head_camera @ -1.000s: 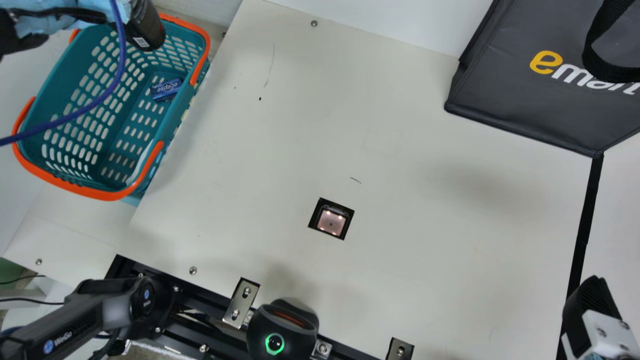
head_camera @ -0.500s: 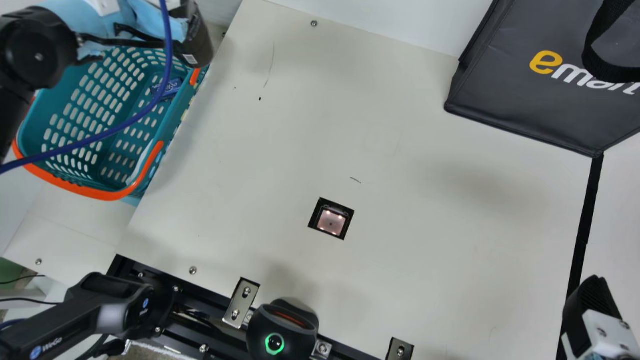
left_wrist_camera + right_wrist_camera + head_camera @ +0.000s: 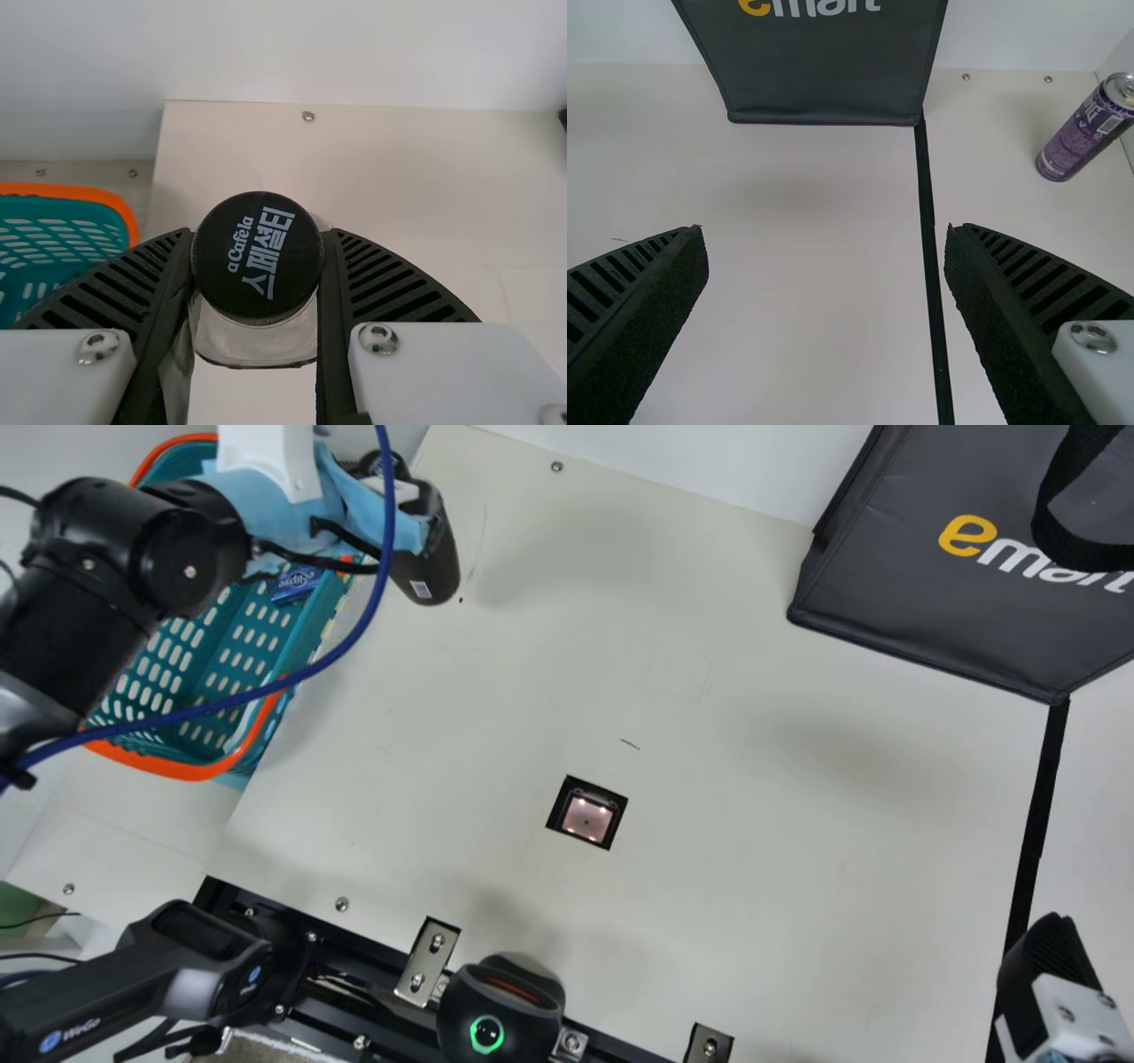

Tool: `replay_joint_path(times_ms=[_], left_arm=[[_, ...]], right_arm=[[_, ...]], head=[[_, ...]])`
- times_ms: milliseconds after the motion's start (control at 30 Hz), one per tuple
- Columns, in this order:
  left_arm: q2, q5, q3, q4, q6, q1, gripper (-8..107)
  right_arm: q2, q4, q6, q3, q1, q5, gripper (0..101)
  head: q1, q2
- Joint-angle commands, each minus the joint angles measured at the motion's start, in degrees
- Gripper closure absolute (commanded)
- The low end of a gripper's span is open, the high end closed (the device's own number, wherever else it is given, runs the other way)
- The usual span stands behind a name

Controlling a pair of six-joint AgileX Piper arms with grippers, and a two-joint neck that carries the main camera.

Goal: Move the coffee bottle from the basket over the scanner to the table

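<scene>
Dark coffee bottle point(image 3: 258, 257) is clamped between left jaws, apparently aloft.

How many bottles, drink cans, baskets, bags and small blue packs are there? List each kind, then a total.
Coffee bottle: 1
Drink can: 1
Basket: 1
Bag: 1
Small blue pack: 1
Total: 5

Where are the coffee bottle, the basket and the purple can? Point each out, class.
Coffee bottle point(image 3: 431, 564): main view, on its dark lower body.
Basket point(image 3: 159, 765): main view, on its orange rim.
Purple can point(image 3: 1084, 133): right wrist view, on its side.
</scene>
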Motion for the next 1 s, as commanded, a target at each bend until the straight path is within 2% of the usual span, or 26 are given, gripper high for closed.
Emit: replay_joint_path(times_ms=[0, 267, 533, 967], left_arm=[[0.4, -1.2, 1.7, -0.8, 0.6, -0.1, 107], [1.9, -4.9, 6.2, -5.1, 5.4, 0.2, 107], [2.6, -6.9, 8.4, -8.3, 9.7, 0.7, 107], [2.8, -8.1, 10.2, -10.6, 13.4, 1.3, 63]], right_arm=[[0.0, 0.0, 0.0, 0.0, 0.0, 0.0, 6], [0.0, 0.0, 0.0, 0.0, 0.0, 0.0, 6], [0.0, 0.0, 0.0, 0.0, 0.0, 0.0, 6], [0.0, 0.0, 0.0, 0.0, 0.0, 0.1, 6]], head=[[-1.7, 0.1], [-1.7, 0.1], [-1.7, 0.1], [-1.7, 0.1]])
